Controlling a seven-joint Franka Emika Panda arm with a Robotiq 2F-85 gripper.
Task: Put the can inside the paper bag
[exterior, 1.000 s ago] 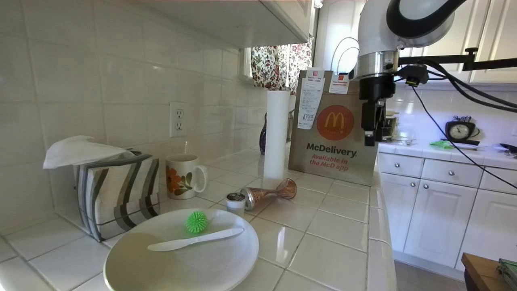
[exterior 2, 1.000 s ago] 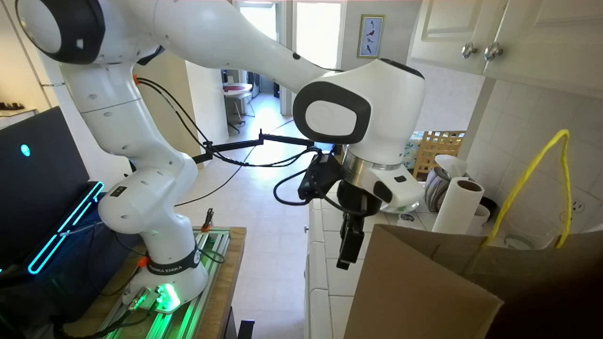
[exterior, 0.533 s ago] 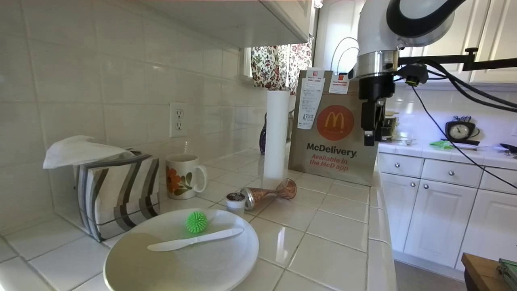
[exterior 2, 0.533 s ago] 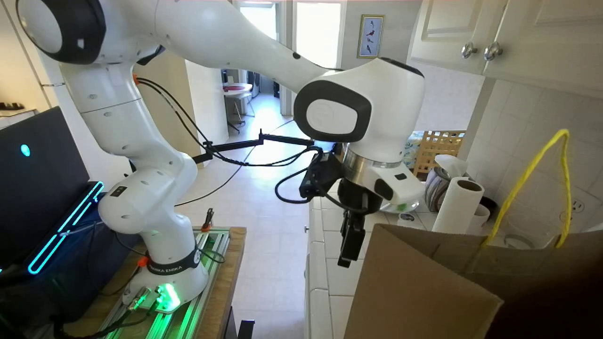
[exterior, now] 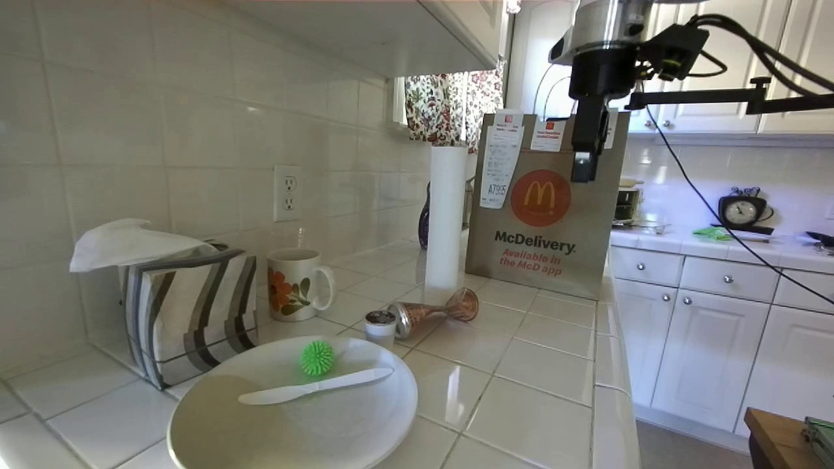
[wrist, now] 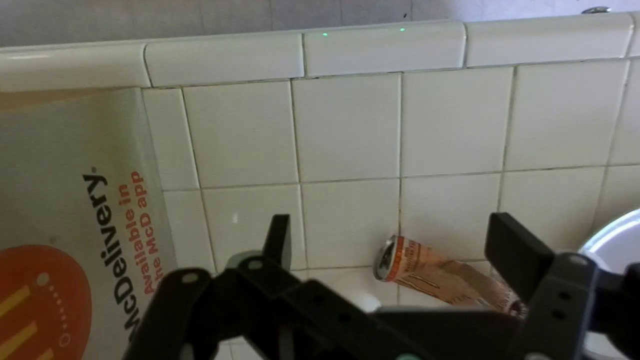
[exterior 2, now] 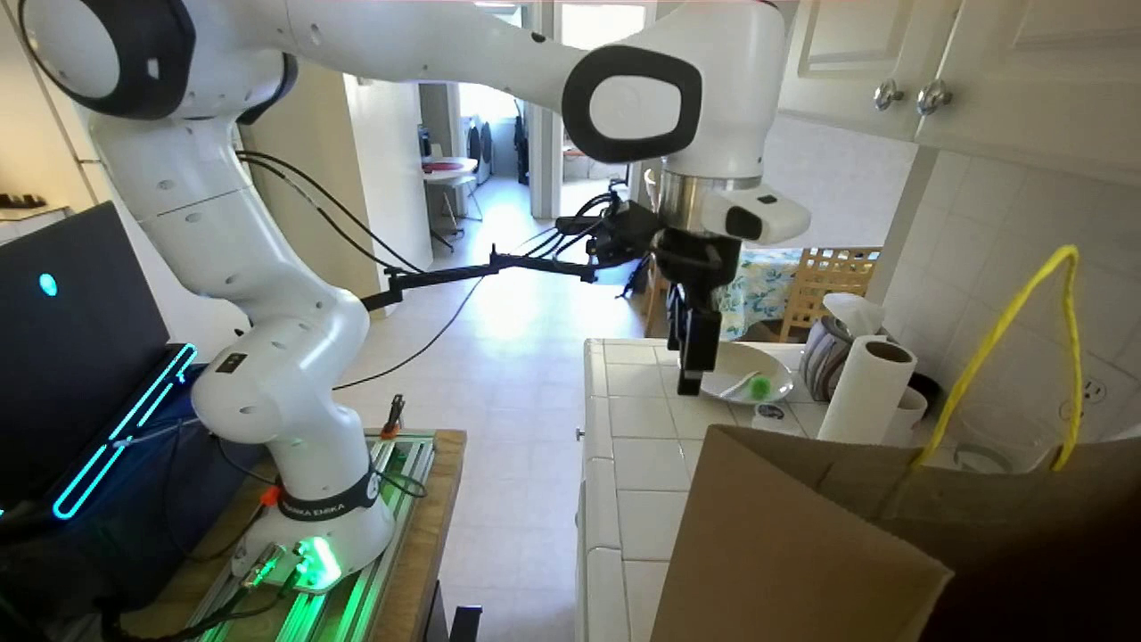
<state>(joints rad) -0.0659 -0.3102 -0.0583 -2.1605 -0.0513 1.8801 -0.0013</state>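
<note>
Copper-coloured can (exterior: 420,314) lies on its side (crumpled mid-body) on the tiled desk (exterior: 541,365), nr a small white pot (exterior: 380,334) w/ dark top & apart from the upright paper bag (exterior: 544,215). Jaws hang well above the desk, spread wide apart acc. to wrist view.
</note>
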